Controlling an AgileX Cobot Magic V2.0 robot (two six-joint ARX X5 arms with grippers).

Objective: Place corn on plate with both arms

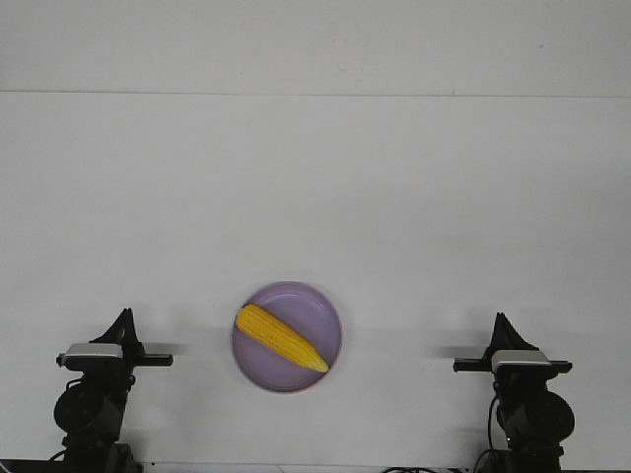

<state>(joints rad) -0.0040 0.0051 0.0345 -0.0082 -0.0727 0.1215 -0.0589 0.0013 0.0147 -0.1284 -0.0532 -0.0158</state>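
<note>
White is the colour of the tabletop [315,197], and it fills almost the whole front view.

On the left side, low down, stands the left arm [94,404]. It is black, with a grey block near its top. Its tool [124,320] points up like a little black tip. The tip looks pressed together, and it is clenched. It holds nothing, and it is well apart from the plate.

In the middle, between the two arms, lies the plate [315,305]. It is round and light purple, with a raised rim. The corn [280,337] lies on the plate. It is yellow and lies slanted. Its thick end is up on the left, close to the rim. Its pointed end is down on the right, near the rim too.

On the right side, low down, stands the right arm [532,409]. It is black with a grey block as well. Its tool [502,322] also points up, holds nothing, and is clenched. It is well apart from the plate.
</note>
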